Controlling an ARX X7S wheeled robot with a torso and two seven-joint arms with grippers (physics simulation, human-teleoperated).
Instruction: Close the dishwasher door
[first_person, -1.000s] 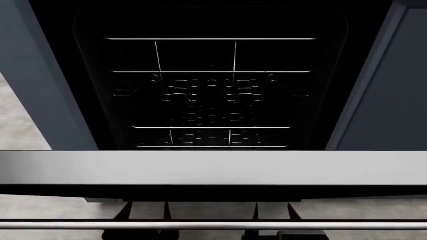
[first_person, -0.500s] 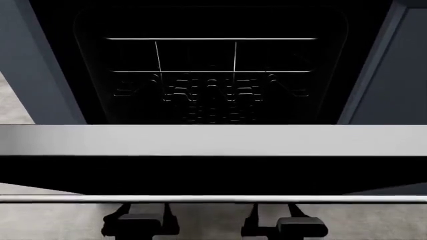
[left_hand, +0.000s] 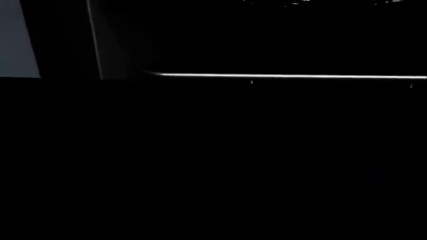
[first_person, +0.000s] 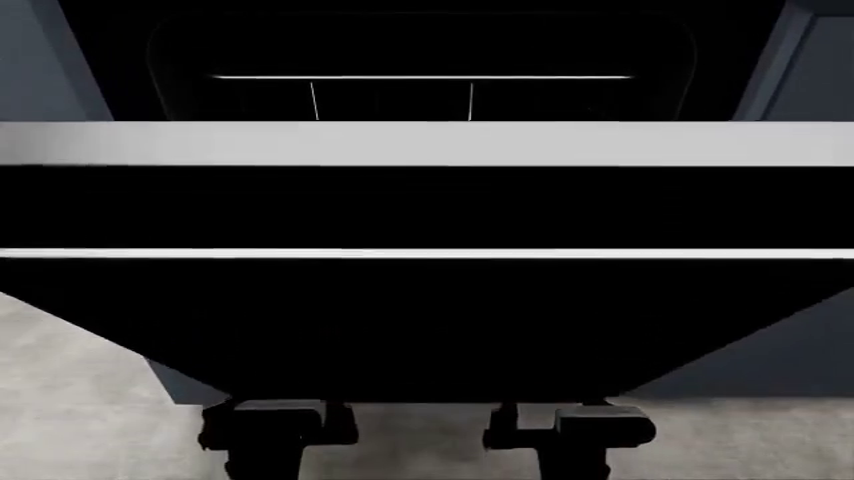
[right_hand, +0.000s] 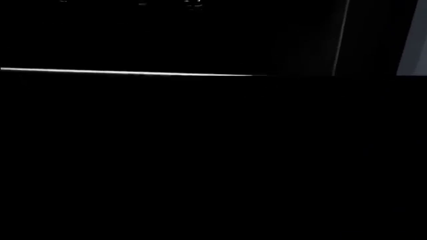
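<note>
Both sets of jaws sit low at the near edge of the head view, under the raised door. The left gripper (first_person: 278, 425) and the right gripper (first_person: 574, 425) show only as dark blocky shapes, side by side and apart from each other; I cannot tell how far either pair of jaws is parted, nor whether they have hold of anything. Their tops meet the lower dark edge of the dishwasher door (first_person: 427, 320), though actual contact cannot be made out.

The door spreads across the whole width above them, a broad black panel tilted part-way up. Its thin silver handle bar (first_person: 427, 254) runs full width across the panel, and the grey steel edge (first_person: 427, 143) lies beyond that. Past the edge, the dark tub is open to view, with wires of the upper rack (first_person: 400, 90) showing. Navy cabinet fronts (first_person: 814, 60) flank the opening, and pale floor (first_person: 67, 400) lies below

Both wrist views are almost wholly black, each with one thin bright line (left_hand: 287, 76) (right_hand: 127, 72) crossing it
</note>
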